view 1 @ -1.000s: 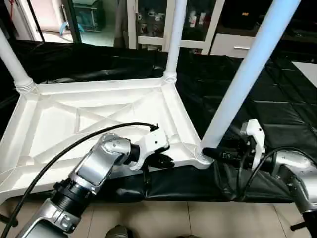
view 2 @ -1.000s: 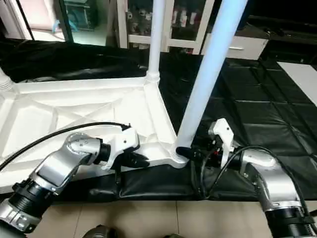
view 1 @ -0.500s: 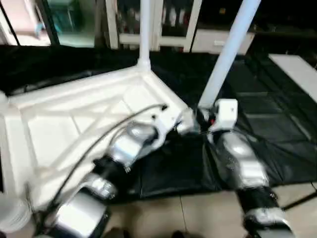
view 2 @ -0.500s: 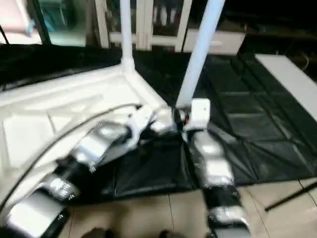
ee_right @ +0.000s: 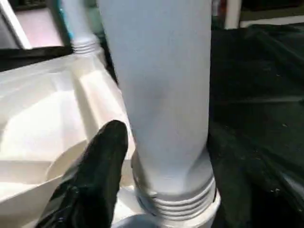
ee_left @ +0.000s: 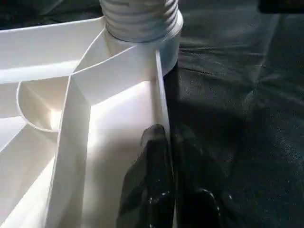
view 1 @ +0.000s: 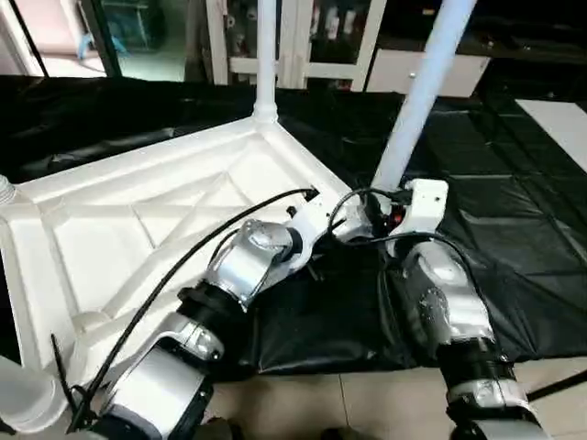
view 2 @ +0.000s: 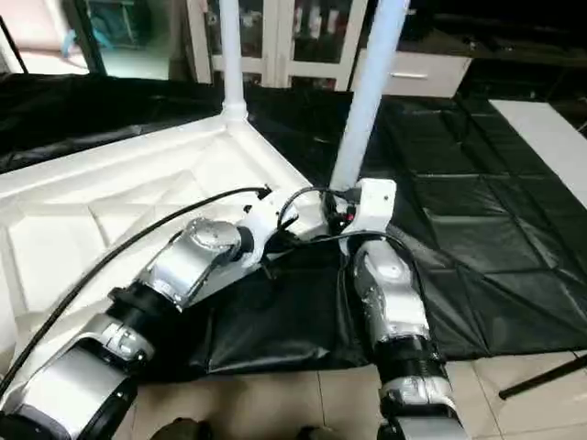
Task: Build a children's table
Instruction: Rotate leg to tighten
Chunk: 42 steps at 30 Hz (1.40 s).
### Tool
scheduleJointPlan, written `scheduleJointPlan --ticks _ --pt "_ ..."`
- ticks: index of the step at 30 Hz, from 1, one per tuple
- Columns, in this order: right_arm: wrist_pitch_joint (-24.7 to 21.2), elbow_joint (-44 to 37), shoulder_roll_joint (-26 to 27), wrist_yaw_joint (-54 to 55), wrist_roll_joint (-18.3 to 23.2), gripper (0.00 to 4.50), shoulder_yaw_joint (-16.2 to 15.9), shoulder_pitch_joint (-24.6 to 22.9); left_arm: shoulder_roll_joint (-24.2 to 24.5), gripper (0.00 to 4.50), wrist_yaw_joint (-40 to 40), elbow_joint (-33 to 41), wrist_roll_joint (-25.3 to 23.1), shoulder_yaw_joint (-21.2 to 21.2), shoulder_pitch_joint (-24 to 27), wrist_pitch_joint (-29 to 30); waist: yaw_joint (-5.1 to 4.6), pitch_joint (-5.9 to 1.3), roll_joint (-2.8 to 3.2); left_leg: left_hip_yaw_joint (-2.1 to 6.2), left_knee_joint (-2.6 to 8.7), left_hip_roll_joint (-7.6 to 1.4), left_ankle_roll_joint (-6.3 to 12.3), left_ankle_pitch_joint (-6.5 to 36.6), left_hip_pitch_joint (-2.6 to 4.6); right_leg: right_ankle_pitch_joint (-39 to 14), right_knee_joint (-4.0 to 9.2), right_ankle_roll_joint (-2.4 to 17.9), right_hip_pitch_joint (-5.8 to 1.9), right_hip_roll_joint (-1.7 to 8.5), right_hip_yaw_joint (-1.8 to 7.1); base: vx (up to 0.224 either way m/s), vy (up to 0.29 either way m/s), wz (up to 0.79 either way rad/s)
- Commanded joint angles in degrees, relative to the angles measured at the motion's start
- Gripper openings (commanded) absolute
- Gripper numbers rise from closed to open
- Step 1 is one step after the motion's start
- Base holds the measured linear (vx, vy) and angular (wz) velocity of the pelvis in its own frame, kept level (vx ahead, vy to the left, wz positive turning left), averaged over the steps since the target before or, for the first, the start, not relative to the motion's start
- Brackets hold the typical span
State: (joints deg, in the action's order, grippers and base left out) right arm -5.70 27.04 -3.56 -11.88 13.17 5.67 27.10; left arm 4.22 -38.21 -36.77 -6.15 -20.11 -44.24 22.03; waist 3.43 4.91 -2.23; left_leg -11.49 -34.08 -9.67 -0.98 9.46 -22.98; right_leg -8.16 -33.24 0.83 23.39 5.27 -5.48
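white plastic top: the children's table top [view 1: 138, 220] lies upside down on the black-sheeted work table [view 1: 514, 238], x-ribbed underside facing up, one corner near the robot.
legs: a near leg [view 1: 417, 101] stands upright in the corner socket [ee_left: 142, 28] closest to the grippers; a far leg [view 1: 266, 55] stands upright in the socket at the back corner.
left gripper: the left gripper [ee_left: 164, 190] is pinched on the raised rim [ee_left: 159, 90] of the top, just short of the near socket, one black finger [ee_left: 147, 180] inside the rim and the other outside it.
right gripper: the right gripper [ee_right: 142, 180] sits at the foot of the near leg, just above its threaded collar; one black finger [ee_right: 95, 175] lies against the leg's side; the gripper is not clamping the leg.
surroundings: white cabinets with glass doors [view 1: 312, 37] stand behind the work table; tiled floor [view 1: 367, 403] shows at the near edge.
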Motion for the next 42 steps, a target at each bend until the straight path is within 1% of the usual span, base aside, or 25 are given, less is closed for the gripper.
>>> scheduleJointPlan --ticks 1,3,6,10,13,14,16,28,29,30,31,32,33,34,35,36,38,41,42 --pt "0.1 -1.8 0.3 -1.6 0.7 3.15 -1.4 0.1 -0.8 0.00 -2.0 2.3 1.1 -0.5 -1.3 -4.1 0.12 -4.94 -0.02 1.84 4.40 -4.11 2.12 11.8 1.96 -11.8 3.34 11.6 -2.60 4.65 3.30 0.000 0.000 0.00" --pt "0.1 -1.8 0.3 -1.6 0.7 3.34 -1.4 0.1 -0.8 0.00 -2.0 2.3 1.1 -0.5 -1.3 -4.1 0.05 -4.79 0.09 1.88 4.55 -4.18 1.05 13.7 2.13 -14.3 3.62 11.5 -2.43 4.63 3.29 0.000 0.000 0.00" --pt "0.1 -1.8 0.3 -1.6 0.7 3.60 -1.4 0.1 -0.8 0.00 -2.0 2.3 1.1 -0.5 -1.3 -4.1 -0.04 -4.76 0.14 1.95 4.69 -4.21 -0.02 15.0 2.23 -15.4 3.74 11.0 -2.31 4.59 3.31 0.000 0.000 0.00" --pt "0.1 -1.8 0.3 -1.6 0.7 3.94 -1.4 0.1 -0.8 0.00 -2.0 2.3 1.1 -0.5 -1.3 -4.1 -0.02 -4.76 0.10 1.86 4.66 -4.13 -0.14 15.3 2.24 -15.2 3.77 10.9 -2.26 4.66 3.38 0.000 0.000 0.00" --pt "0.1 -1.8 0.3 -1.6 0.7 4.23 -1.4 0.1 -0.8 0.00 -2.0 2.3 1.1 -0.5 -1.3 -4.1 0.02 -4.77 0.07 1.85 4.63 -4.12 0.04 14.7 2.16 -14.6 3.71 11.0 -2.31 4.64 3.40 0.000 0.000 0.00" --pt "0.1 -1.8 0.3 -1.6 0.7 4.39 -1.4 0.1 -0.8 0.00 -2.0 2.3 1.1 -0.5 -1.3 -4.1 0.03 -4.79 0.08 1.87 4.63 -4.13 0.15 14.3 2.13 -14.5 3.65 11.0 -2.35 4.65 3.37 0.000 0.000 0.00" --pt "0.1 -1.8 0.3 -1.6 0.7 4.45 -1.4 0.1 -0.8 0.00 -2.0 2.3 1.1 -0.5 -1.3 -4.1 0.03 -4.79 0.06 1.84 4.61 -4.11 0.20 14.5 2.13 -14.6 3.71 11.0 -2.35 4.67 3.39 0.000 0.000 0.00" --pt "0.1 -1.8 0.3 -1.6 0.7 4.45 -1.4 0.1 -0.8 0.00 -2.0 2.3 1.1 -0.5 -1.3 -4.1 0.06 -4.78 0.06 1.87 4.62 -4.11 0.09 14.8 2.14 -15.4 3.79 10.7 -2.35 4.69 3.37 0.000 0.000 0.00" --pt "-0.1 -2.6 0.0 -2.7 1.0 4.45 -1.3 -0.2 -0.5 0.00 -2.9 2.2 1.0 -0.5 -1.1 -4.9 0.06 -4.76 0.04 1.86 4.62 -4.11 0.16 14.7 2.14 -15.2 3.80 10.7 -2.33 4.65 3.37 0.000 0.000 0.00" --pt "-2.0 -7.7 -7.7 -11.4 1.6 4.45 -1.8 -3.9 4.5 0.00 -9.9 9.3 3.3 -1.5 4.6 -6.0 0.41 -5.31 -0.47 2.09 4.52 -4.23 0.26 14.4 2.24 -15.0 3.52 10.3 -2.89 4.77 3.19 0.000 0.000 0.00" --pt "-2.0 -7.7 -7.7 -11.4 1.6 4.45 -1.8 -3.9 4.5 0.00 -9.9 9.3 3.3 -1.5 4.6 -6.0 0.61 -5.04 -0.63 2.04 4.70 -4.58 0.98 13.9 1.98 -14.6 3.47 10.2 -3.35 4.98 3.30 0.000 0.000 0.00" --pt "-4.3 -13.5 -16.8 -21.6 2.3 4.45 -2.4 -8.1 10.3 0.00 -18.2 17.7 6.0 -2.4 11.4 -7.0 0.79 -4.83 -0.23 1.82 4.56 -4.41 1.16 13.3 2.25 -14.6 3.36 9.8 -2.72 4.70 3.41 0.000 0.000 0.00" --pt "-4.4 -13.6 -17.0 -21.7 2.3 4.45 -2.4 -8.2 10.4 0.00 -18.3 17.8 6.1 -2.4 11.5 -7.0 0.91 -4.91 -0.25 1.95 4.62 -4.70 1.42 13.3 2.21 -14.3 3.25 9.9 -3.22 4.83 3.45 0.000 0.000 0.00" --pt "-4.8 -14.8 -18.8 -23.7 2.4 4.45 -2.5 -9.0 11.6 0.00 -19.9 19.6 6.7 -2.6 12.9 -7.2 0.91 -4.66 -0.37 1.53 4.55 -4.63 2.44 13.4 2.13 -14.4 3.37 9.9 -2.71 4.77 3.73 0.000 0.000 0.00" --pt "-4.8 -14.7 -18.8 -23.6 2.5 4.45 -2.4 -9.0 11.6 0.00 -19.9 19.5 6.7 -2.5 12.9 -7.1 0.88 -4.56 -0.23 1.62 4.66 -4.32 2.47 14.3 2.04 -16.9 3.69 9.9 -2.59 4.77 3.63 0.000 0.000 0.00" --pt "-4.8 -14.8 -18.8 -23.6 2.5 4.45 -2.4 -9.0 11.7 0.00 -19.9 19.4 6.7 -2.5 12.9 -7.2 0.92 -4.59 -0.28 1.56 4.58 -4.24 1.57 15.4 2.28 -20.1 4.05 9.6 -2.39 4.82 3.62 0.000 0.000 0.00" --pt "-4.7 -14.8 -18.8 -23.6 2.5 4.45 -2.4 -9.0 11.7 0.00 -20.0 19.4 6.7 -2.5 12.8 -7.2 0.89 -4.50 -0.18 1.80 4.70 -4.32 0.25 16.3 2.36 -22.6 4.26 9.3 -2.29 4.82 3.54 0.000 0.000 0.00" --pt "-5.3 -15.5 -19.2 -23.9 3.0 4.45 -2.4 -9.2 12.0 0.00 -20.3 20.2 6.8 -2.3 13.1 -6.8 0.66 -4.50 -0.17 2.01 4.84 -4.36 -0.99 18.4 2.55 -24.2 4.43 8.7 -2.10 4.71 3.48 0.000 0.000 0.00" --pt "-5.6 -15.8 -19.6 -24.4 3.3 4.45 -2.5 -9.5 12.2 0.00 -20.6 20.6 6.9 -2.3 13.2 -6.7 0.61 -4.43 0.06 2.10 4.91 -4.36 -1.16 18.9 2.49 -24.1 4.40 8.6 -2.10 4.71 3.49 0.000 0.000 0.00"
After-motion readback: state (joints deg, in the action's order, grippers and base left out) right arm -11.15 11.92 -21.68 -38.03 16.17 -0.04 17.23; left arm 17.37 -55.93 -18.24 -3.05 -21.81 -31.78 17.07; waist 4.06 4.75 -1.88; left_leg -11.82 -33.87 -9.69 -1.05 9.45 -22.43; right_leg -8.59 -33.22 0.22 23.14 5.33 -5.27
